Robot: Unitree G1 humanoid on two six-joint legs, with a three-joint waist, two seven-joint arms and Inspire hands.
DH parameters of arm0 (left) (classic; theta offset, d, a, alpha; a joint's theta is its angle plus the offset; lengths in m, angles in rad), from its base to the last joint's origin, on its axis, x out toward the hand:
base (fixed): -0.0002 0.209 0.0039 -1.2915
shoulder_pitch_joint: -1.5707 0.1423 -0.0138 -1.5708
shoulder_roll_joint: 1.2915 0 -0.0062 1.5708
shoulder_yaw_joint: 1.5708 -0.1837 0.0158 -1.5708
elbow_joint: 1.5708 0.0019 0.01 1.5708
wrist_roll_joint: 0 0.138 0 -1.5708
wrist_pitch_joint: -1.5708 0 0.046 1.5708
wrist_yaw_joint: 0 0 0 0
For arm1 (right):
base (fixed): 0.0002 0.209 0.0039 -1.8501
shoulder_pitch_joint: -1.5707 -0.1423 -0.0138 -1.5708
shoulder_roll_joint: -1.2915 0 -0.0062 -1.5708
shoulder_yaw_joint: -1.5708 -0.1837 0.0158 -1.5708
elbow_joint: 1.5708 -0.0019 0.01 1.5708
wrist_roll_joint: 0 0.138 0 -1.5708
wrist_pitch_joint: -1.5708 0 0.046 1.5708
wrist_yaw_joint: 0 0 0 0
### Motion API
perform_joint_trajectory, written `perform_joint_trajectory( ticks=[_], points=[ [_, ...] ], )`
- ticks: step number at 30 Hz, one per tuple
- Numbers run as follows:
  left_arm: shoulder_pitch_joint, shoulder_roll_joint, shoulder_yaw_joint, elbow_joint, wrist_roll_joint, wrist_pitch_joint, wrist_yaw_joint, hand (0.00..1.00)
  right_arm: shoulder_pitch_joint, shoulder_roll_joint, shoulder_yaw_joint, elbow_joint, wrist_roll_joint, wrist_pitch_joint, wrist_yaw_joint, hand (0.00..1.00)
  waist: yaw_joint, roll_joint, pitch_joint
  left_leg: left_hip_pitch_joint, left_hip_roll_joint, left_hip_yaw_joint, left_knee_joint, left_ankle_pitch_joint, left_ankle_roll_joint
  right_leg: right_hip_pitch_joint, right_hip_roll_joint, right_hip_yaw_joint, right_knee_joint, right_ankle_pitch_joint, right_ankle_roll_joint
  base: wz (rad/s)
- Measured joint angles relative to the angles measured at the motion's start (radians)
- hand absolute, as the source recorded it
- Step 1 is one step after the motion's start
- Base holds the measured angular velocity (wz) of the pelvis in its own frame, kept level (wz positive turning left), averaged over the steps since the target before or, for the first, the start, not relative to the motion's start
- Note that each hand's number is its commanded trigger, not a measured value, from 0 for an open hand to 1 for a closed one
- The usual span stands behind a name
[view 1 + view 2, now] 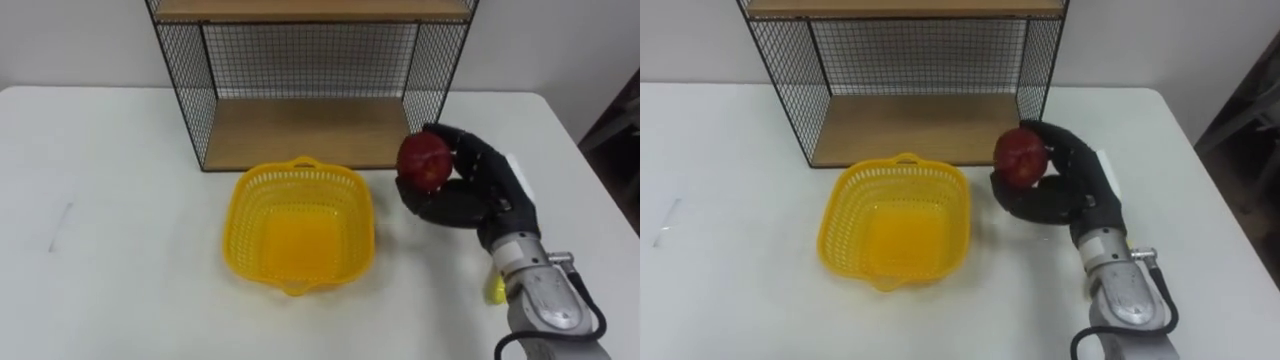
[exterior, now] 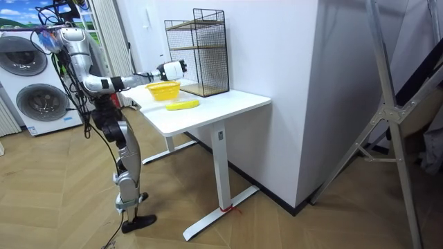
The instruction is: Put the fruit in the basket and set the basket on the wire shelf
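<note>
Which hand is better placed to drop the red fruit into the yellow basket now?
Right. The right hand is curled round the red apple, held just beside the yellow basket on its right side.

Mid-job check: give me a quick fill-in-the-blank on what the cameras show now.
1. The right hand is shut on a red ____.
2. The yellow basket is ____ inside.
3. The basket stands on the white ____, before the wire shelf.
Missing: apple; empty; table.
</note>
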Motion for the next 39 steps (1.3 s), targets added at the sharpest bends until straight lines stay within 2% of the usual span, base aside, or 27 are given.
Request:
perform_joint_trajectory(
  ticks=[4, 12, 19, 26, 27, 28, 29, 31, 35, 39],
  points=[
    [0.001, -0.001, -0.001, 0.000, 0.001, -0.005, 0.001, 0.00, 0.002, 0.001, -0.003, -0.078, -0.005, -0.004, 0.003, 1.00, 0.002, 0.003, -0.0023, 0.001, 0.001, 0.000, -0.002, 0.000, 0.000, 0.000, 0.001, 0.001, 0.000, 0.000, 0.000, 0.00],
    [-0.006, 0.000, -0.007, 0.000, 0.010, 0.004, 0.000, 0.00, 0.008, 0.000, 0.082, -0.081, -0.256, 0.001, 0.069, 1.00, 0.002, 0.007, -0.0061, -0.003, 0.002, 0.002, -0.003, 0.000, 0.000, 0.000, 0.002, 0.001, 0.006, 0.000, -0.001, 0.00],
    [-0.033, 0.005, -0.056, 0.005, -0.002, 0.011, 0.001, 0.00, 0.007, -0.011, 0.173, -0.081, -0.399, 0.035, 0.099, 1.00, 0.017, -0.010, -0.0066, -0.004, 0.002, 0.002, -0.005, 0.000, 0.000, -0.002, 0.002, -0.002, 0.007, 0.001, -0.001, 0.00],
    [-0.060, 0.012, -0.097, 0.004, -0.002, 0.011, 0.000, 0.00, 0.006, -0.012, 0.245, -0.081, -0.479, 0.040, 0.147, 1.00, 0.037, -0.031, -0.0054, -0.009, 0.001, -0.015, 0.001, 0.000, 0.000, 0.004, 0.001, -0.020, 0.004, 0.001, -0.001, 0.07],
    [-0.063, 0.013, -0.100, 0.004, -0.002, 0.011, 0.000, 0.00, 0.006, -0.013, 0.250, -0.080, -0.480, 0.042, 0.152, 0.74, 0.037, -0.031, -0.0051, -0.010, 0.000, -0.017, 0.001, 0.000, 0.000, 0.005, 0.000, -0.022, 0.004, 0.001, -0.001, 0.08],
    [-0.063, 0.014, -0.103, 0.004, -0.002, 0.011, 0.000, 0.00, 0.006, -0.014, 0.259, -0.080, -0.480, 0.048, 0.159, 0.08, 0.037, -0.031, -0.0042, -0.010, 0.000, -0.020, 0.001, 0.000, 0.000, 0.006, 0.000, -0.025, 0.004, 0.001, -0.001, 0.07],
    [-0.063, 0.016, -0.105, 0.004, -0.002, 0.011, 0.000, 0.00, 0.006, -0.015, 0.264, -0.080, -0.481, 0.049, 0.162, 0.00, 0.037, -0.031, -0.0037, -0.010, 0.000, -0.022, 0.001, 0.000, 0.000, 0.006, 0.000, -0.026, 0.004, 0.001, -0.001, 0.08],
    [-0.065, 0.019, -0.118, 0.004, -0.002, 0.011, 0.000, 0.00, 0.006, -0.016, 0.272, -0.080, -0.481, 0.049, 0.180, 0.00, 0.037, -0.029, -0.0007, -0.015, 0.000, -0.027, 0.001, 0.000, 0.000, 0.007, 0.000, -0.030, 0.004, 0.001, -0.001, 0.07],
    [-0.072, 0.019, -0.121, 0.002, -0.002, 0.010, -0.002, 0.00, 0.006, -0.017, 0.272, -0.079, -0.485, 0.049, 0.197, 0.00, 0.046, -0.027, 0.0105, -0.021, 0.001, -0.030, 0.002, 0.000, 0.000, 0.003, 0.001, -0.031, 0.004, 0.001, -0.001, 0.01],
    [-0.071, 0.019, -0.117, -0.005, 0.001, 0.010, -0.004, 0.00, 0.007, -0.015, 0.269, -0.073, -0.531, 0.056, 0.205, 0.00, 0.052, -0.028, 0.0099, -0.034, 0.000, -0.030, 0.004, 0.000, 0.000, -0.010, 0.000, -0.031, 0.004, 0.001, -0.001, 0.00]
  ],
)
